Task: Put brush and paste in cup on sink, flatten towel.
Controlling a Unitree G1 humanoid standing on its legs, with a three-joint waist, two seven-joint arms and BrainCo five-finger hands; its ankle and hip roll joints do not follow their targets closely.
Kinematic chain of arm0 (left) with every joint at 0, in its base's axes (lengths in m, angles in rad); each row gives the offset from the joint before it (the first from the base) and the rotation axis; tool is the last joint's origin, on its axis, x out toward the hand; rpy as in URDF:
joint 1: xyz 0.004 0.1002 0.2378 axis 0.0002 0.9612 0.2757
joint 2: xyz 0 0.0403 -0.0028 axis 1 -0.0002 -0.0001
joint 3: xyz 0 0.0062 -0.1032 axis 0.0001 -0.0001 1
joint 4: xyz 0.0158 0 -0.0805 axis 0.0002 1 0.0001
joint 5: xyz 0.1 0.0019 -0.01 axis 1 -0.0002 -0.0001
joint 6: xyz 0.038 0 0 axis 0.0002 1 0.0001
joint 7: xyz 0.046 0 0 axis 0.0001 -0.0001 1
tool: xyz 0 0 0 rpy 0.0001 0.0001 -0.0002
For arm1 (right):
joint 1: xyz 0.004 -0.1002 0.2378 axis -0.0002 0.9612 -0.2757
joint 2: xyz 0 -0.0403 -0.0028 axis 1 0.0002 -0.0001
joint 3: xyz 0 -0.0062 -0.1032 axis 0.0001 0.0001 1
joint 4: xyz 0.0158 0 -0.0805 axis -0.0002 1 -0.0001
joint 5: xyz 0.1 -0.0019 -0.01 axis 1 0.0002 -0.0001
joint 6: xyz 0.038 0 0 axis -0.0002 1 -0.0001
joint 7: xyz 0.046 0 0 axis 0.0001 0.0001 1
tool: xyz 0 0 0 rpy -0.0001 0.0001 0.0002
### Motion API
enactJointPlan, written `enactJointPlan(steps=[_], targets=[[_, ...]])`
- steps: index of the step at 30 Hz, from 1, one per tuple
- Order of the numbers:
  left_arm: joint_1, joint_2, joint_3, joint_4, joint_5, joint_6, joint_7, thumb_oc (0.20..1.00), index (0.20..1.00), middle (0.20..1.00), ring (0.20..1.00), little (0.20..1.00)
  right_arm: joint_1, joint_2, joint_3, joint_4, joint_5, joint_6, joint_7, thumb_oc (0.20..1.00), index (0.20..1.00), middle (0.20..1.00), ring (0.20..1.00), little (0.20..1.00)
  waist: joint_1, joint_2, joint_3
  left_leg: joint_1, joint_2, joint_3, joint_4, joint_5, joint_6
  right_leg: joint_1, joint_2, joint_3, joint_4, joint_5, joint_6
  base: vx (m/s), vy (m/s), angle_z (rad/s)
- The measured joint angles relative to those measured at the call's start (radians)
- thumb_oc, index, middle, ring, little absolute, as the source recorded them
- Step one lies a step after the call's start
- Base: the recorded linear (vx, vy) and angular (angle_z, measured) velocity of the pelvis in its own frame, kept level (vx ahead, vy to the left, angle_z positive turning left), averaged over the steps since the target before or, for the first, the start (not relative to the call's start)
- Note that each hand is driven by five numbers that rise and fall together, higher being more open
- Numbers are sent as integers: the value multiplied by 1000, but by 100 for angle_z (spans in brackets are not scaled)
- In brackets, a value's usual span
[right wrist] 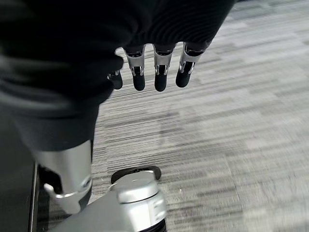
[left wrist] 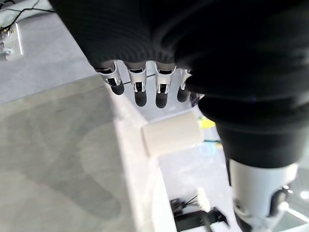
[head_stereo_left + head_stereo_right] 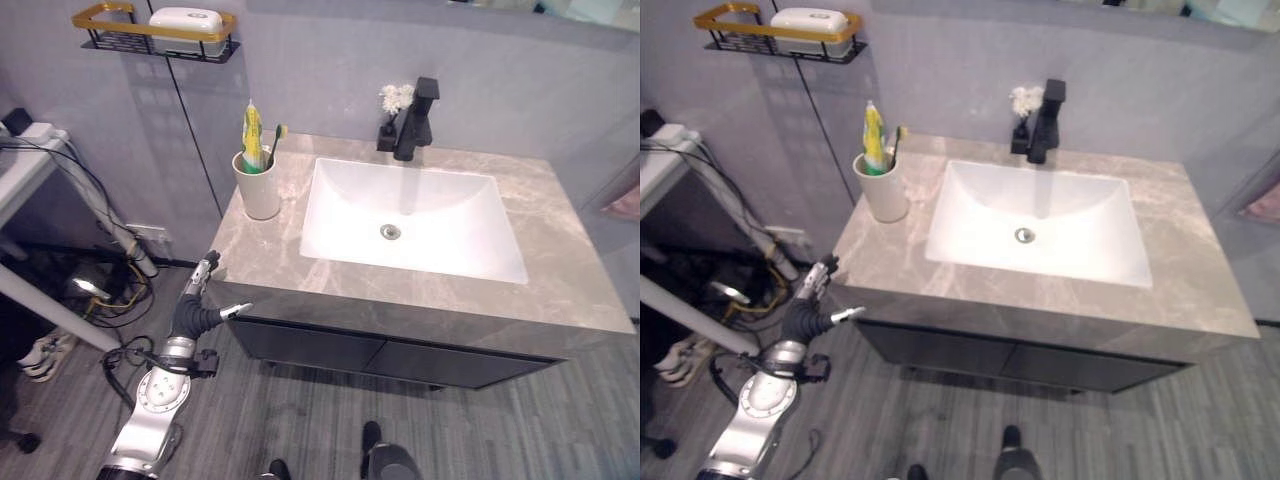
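The left hand (image 3: 200, 300) is being held empty, fingers relaxed and apart, just off the front corner of the sink counter (image 3: 260, 262), apparently because nothing remains there to carry. Ahead of it, well apart, the cream cup (image 3: 259, 185) is standing upright on the counter with the toothbrush (image 3: 273, 143) and yellow toothpaste tube (image 3: 252, 135) already lodged in it. The right hand (image 1: 145, 72) is being hung over the floor, fingers loose, holding nothing. The towel cannot be made out.

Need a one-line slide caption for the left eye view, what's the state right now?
Toothbrush and toothpaste stand in the cup beside the sink; left hand open, off the counter's corner.
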Motion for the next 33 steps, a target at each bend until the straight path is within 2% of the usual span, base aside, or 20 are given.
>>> enactJointPlan(steps=[1,2,3,5,6,9,12,16,20,24,29,33], targets=[[-4,0,13,-2,-1,-9,0,200,200,200,200,200,-6,0,2,-6,-24,-2,-1,1000,1000,1000,1000,1000,4,-19,-1,2,-10,-20,-4,-5,-12,6,-18,1,-60,20,-4,143,-141,54],[-3,-4,15,2,-6,-10,-1,200,200,200,200,200,-3,0,24,-13,-39,-1,-1,1000,1000,1000,1000,1000,6,-38,-10,6,-10,-38,-4,-10,-27,17,-16,9,-71,50,-18,162,-173,65],[-3,-16,13,5,-23,-10,-2,200,200,200,200,200,9,-6,41,-20,-57,-3,0,1000,1000,1000,1000,1000,3,-34,-8,14,2,-60,-4,-12,-41,36,-4,4,-70,73,-35,101,-113,39],[16,-34,14,0,-40,-12,-4,200,200,200,200,200,-10,-31,76,-50,-96,-4,1,1000,1000,1000,1000,1000,25,17,-7,17,60,-60,-3,-18,-72,49,53,-12,-76,56,-54,149,-182,18],[17,-44,15,0,-47,-11,-5,200,200,200,200,200,-14,-37,84,-63,-114,-6,1,1000,1000,1000,1000,1000,23,30,-10,15,74,-68,1,-8,-87,56,63,-35,-76,57,-76,127,-165,29],[16,-61,17,-15,-138,-12,-25,200,200,200,200,200,-27,-47,88,-117,-150,-10,1,1000,1000,1000,1000,1000,22,55,-27,12,108,-86,1,-2,-96,75,92,-74,-76,39,-99,82,-115,32],[-5,-60,18,-21,-175,-11,-32,200,200,200,200,200,-54,-55,100,-124,-171,-8,0,1000,1000,1000,1000,1000,8,70,-34,-1,117,-111,1,-3,-100,70,94,-100,-76,34,-103,95,-94,25],[-7,-59,22,-31,-197,-10,-32,200,200,200,200,200,-52,-60,113,-109,-196,-6,1,1000,1000,1000,1000,1000,4,91,-47,-3,115,-110,0,-12,-109,68,90,-97,-76,25,-93,74,-36,-2],[-13,-46,27,-32,-242,-10,-33,200,200,200,200,200,-25,-79,111,-68,-229,-2,0,1000,1000,1000,1000,1000,-3,130,-93,-32,111,-101,-5,-25,-101,33,88,-80,-77,26,-90,35,-3,-9],[-54,-42,28,-17,-316,-8,-36,200,200,200,200,200,-14,-109,113,-67,-238,6,2,1000,1000,1000,1000,1000,-17,179,-103,-49,107,-76,-4,-17,-109,-1,90,-59,-77,38,-100,-12,39,-15],[-137,-44,17,116,-362,0,-34,200,200,200,200,200,-35,-126,108,-47,-240,9,6,1000,1000,1000,1000,1000,-54,210,-103,-75,97,-50,-4,-17,-109,-47,89,-30,-85,47,-94,2,30,-18],[-184,-41,-6,216,-386,27,-30,200,200,200,200,200,-52,-160,97,-13,-261,27,22,1000,1000,1000,1000,1000,-83,243,-78,-110,93,-27,-5,-16,-110,-97,89,-12,-84,57,-94,-23,22,-14]])
